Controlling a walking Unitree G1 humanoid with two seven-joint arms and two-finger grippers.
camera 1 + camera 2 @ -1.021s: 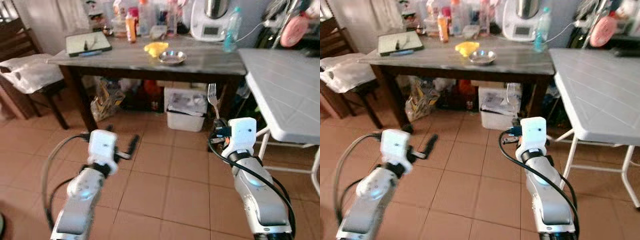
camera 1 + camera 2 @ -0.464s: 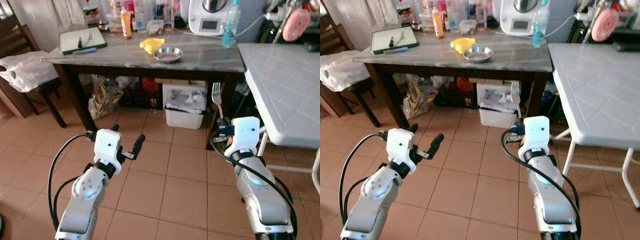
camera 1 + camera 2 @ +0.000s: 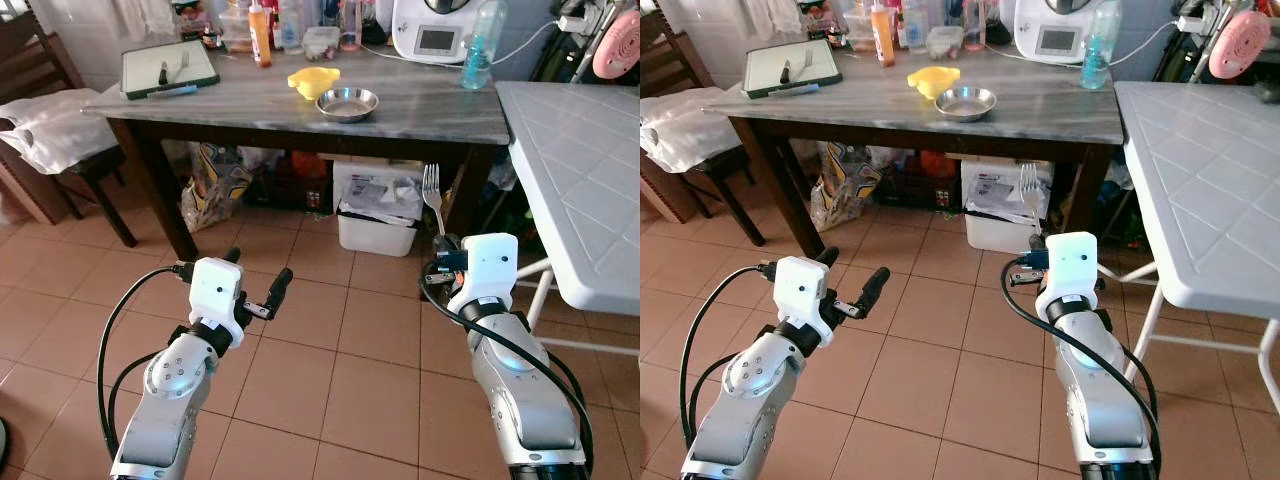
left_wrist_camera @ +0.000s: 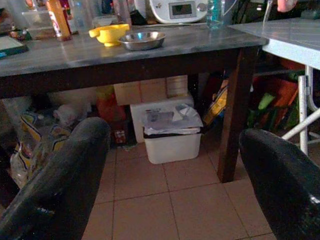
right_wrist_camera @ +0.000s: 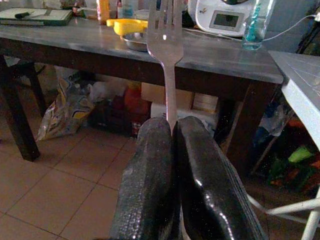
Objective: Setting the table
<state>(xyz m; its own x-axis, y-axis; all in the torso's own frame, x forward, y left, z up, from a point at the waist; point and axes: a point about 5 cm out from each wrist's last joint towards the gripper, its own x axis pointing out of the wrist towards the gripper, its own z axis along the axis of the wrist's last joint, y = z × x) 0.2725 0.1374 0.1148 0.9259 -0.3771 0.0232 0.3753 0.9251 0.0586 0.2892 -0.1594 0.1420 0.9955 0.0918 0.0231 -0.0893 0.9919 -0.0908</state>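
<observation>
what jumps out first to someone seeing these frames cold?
The fork held upright, tines up, in the shut right claw, above the tiled floor in front of the dark table. Next, the steel bowl and yellow dish on that table, and the open left claw holding nothing.

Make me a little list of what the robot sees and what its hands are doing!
right gripper: shut on fork, tines up
left gripper: open, holding nothing
dark table: ahead, holds metal bowl, yellow dish, bottle, cutting board
white table: on the robot's right
under dark table: white bin
floor: brown tiles
</observation>
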